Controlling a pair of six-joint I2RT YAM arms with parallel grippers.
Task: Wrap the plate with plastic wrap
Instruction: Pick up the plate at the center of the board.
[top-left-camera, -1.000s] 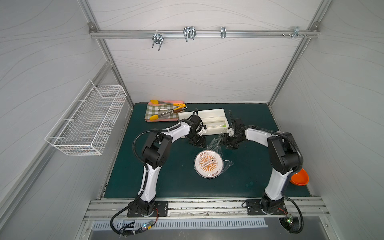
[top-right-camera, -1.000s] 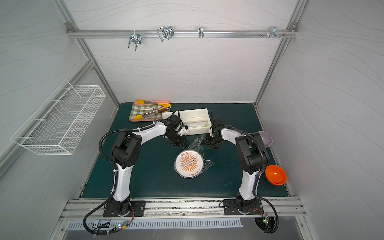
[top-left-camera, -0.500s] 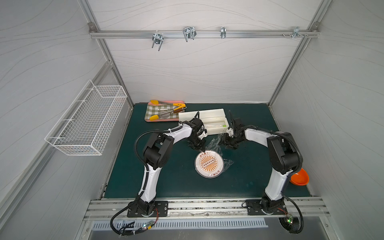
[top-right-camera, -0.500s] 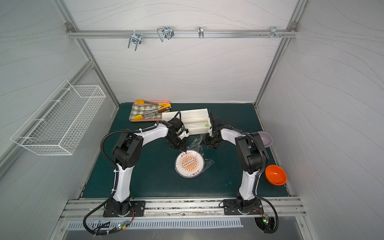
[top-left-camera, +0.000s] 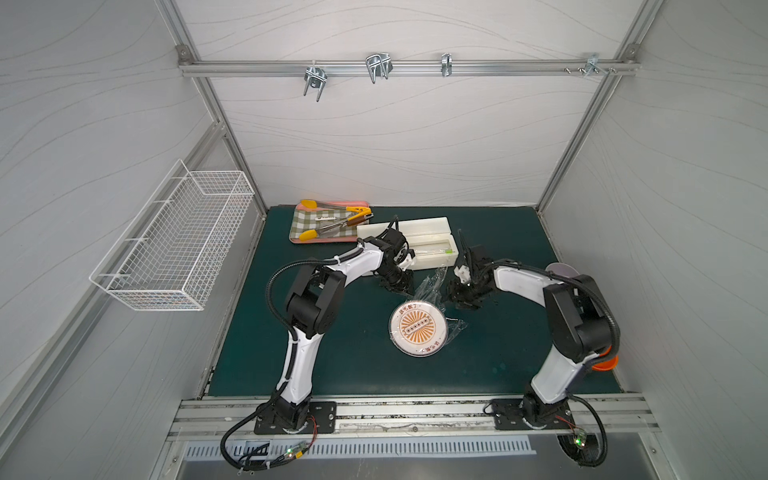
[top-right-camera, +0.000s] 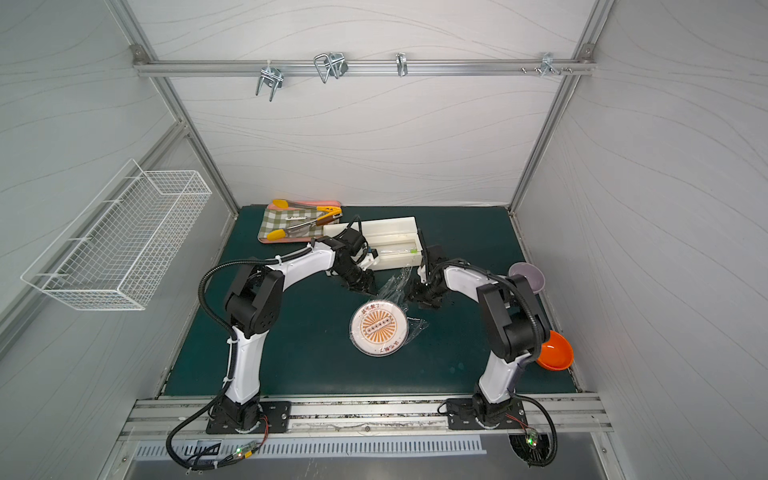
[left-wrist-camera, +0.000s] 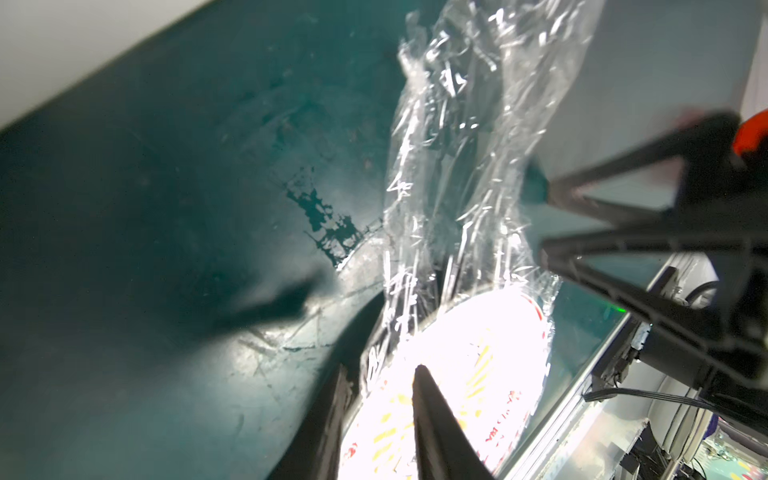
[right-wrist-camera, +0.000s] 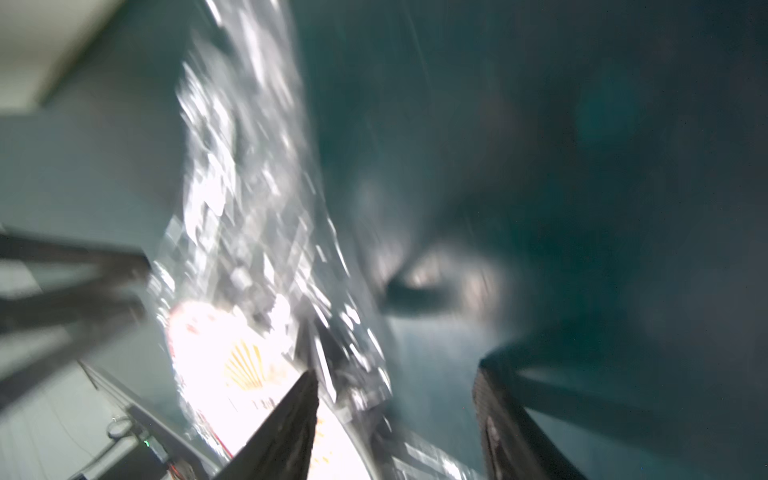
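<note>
The plate (top-left-camera: 417, 329) (top-right-camera: 379, 327) lies flat mid-mat in both top views. Crinkled plastic wrap (top-left-camera: 432, 284) stands bunched at its far edge, and more spills out past its right side. A cream dispenser box (top-left-camera: 415, 245) sits behind it. My left gripper (top-left-camera: 399, 286) (left-wrist-camera: 380, 372) hovers low at the plate's far-left rim, open by a narrow gap and holding nothing; the wrap's (left-wrist-camera: 457, 166) edge and the plate (left-wrist-camera: 478, 353) show past its fingertips. At the far-right rim my right gripper (top-left-camera: 461, 299) (right-wrist-camera: 395, 374) is open wide, with loose wrap (right-wrist-camera: 249, 208) beside one finger.
A green-checked tray (top-left-camera: 328, 226) with tongs sits at the back left. A wire basket (top-left-camera: 174, 241) hangs on the left wall. A pale purple bowl (top-right-camera: 527, 277) and an orange bowl (top-right-camera: 555, 351) stand by the right arm's side.
My left gripper has stayed between the box and the plate's far rim. The right gripper has stayed near the wrap. The plate has not moved.
</note>
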